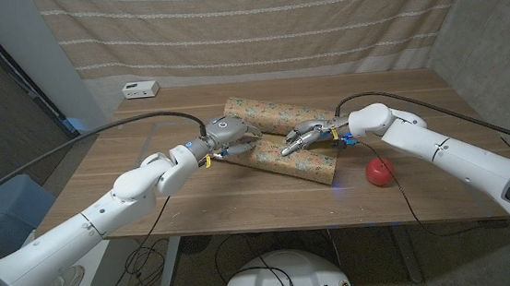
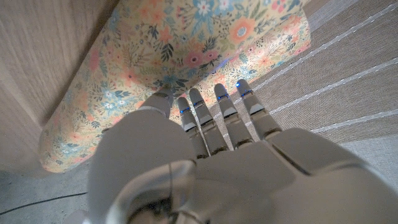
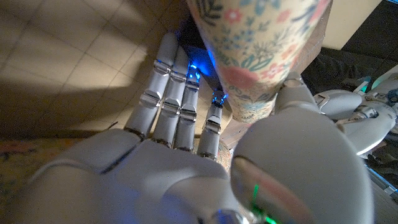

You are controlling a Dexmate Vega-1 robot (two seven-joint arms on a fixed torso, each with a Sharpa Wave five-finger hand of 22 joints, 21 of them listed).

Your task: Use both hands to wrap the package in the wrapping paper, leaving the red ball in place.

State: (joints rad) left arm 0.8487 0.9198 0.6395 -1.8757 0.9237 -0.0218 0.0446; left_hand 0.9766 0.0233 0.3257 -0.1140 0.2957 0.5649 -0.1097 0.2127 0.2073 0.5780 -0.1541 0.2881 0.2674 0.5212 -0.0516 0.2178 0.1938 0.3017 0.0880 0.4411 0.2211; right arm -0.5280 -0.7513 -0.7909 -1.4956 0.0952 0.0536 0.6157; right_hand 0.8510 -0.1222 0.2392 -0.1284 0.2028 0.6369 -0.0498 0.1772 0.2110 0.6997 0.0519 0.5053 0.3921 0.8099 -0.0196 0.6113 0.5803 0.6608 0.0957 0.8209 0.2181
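The floral wrapping paper (image 1: 284, 159) lies mid-table, curled into a far roll (image 1: 280, 111) and a near roll. The package itself is hidden among the paper. My left hand (image 1: 228, 136) is at the paper's left end; in the left wrist view its thumb (image 2: 158, 99) and fingers (image 2: 217, 112) are part open by the paper's edge (image 2: 186, 37). My right hand (image 1: 308, 136) reaches in between the rolls; in the right wrist view a curled flap of paper (image 3: 261, 50) sits between its thumb (image 3: 292, 93) and fingers (image 3: 177, 93). The red ball (image 1: 380, 172) rests on the table right of the near roll.
A small white device (image 1: 140, 89) sits at the table's far left corner. Black cables run along both arms over the wooden table (image 1: 196, 204). A striped curtain hangs behind the table.
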